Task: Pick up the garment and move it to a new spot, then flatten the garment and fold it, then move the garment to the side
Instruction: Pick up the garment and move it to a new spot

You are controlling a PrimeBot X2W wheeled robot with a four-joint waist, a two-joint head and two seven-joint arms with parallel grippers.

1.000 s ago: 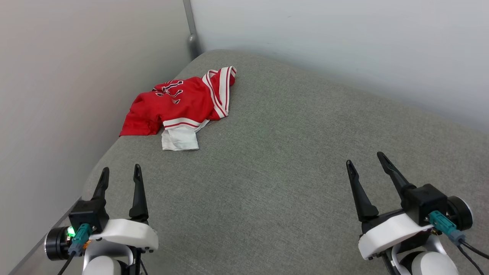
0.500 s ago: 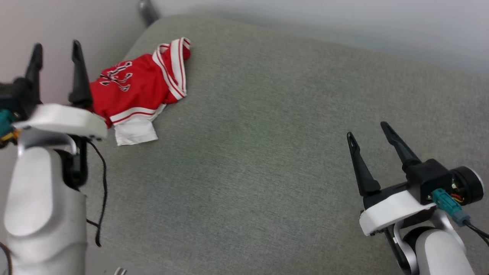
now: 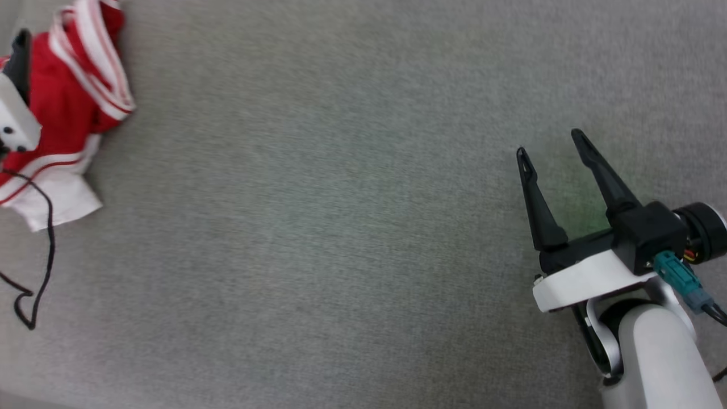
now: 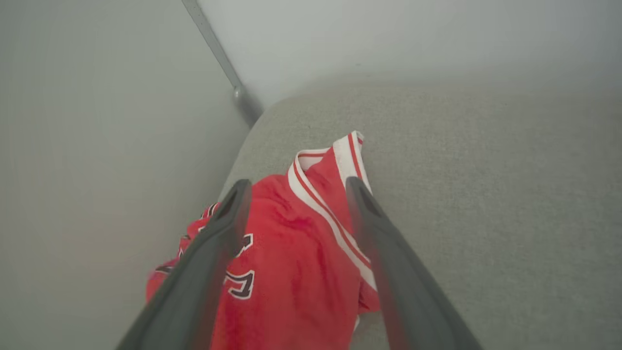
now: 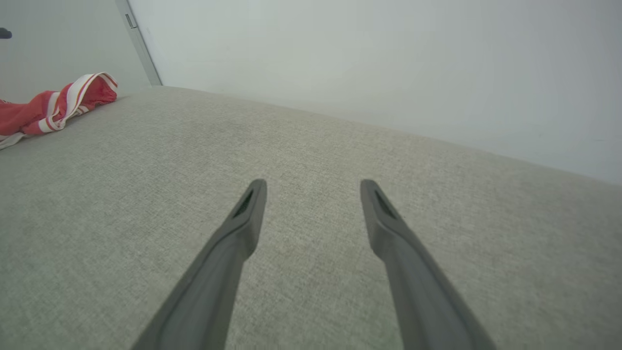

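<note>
1. The crumpled red jersey shirt [image 3: 62,108], with white sleeves and red-and-white striped trim, lies in a heap at the far left of the grey woven fabric cushion [image 3: 341,227]. It sits close to the corner where two pale grey walls [image 5: 340,58] meet. The left wrist view shows black, white-outlined lettering on it.
2. The left claw [image 4: 296,187] hangs just over the shirt. Its two long dark fingers are spread apart and grasp nothing, and red cloth shows between them. Whether the tips touch the cloth cannot be told.
3. In the head view the left arm's white wrist housing [image 3: 14,122] overlaps the shirt at the left edge. A thin black cable [image 3: 48,238] loops down over the cushion beside the white sleeve.
4. The right claw [image 3: 548,143] is well apart from the shirt, over bare cushion on the right, with its fingers spread, released and nothing between them.
5. A thin metal strip [image 4: 214,43] runs up the wall corner behind the cushion.
</note>
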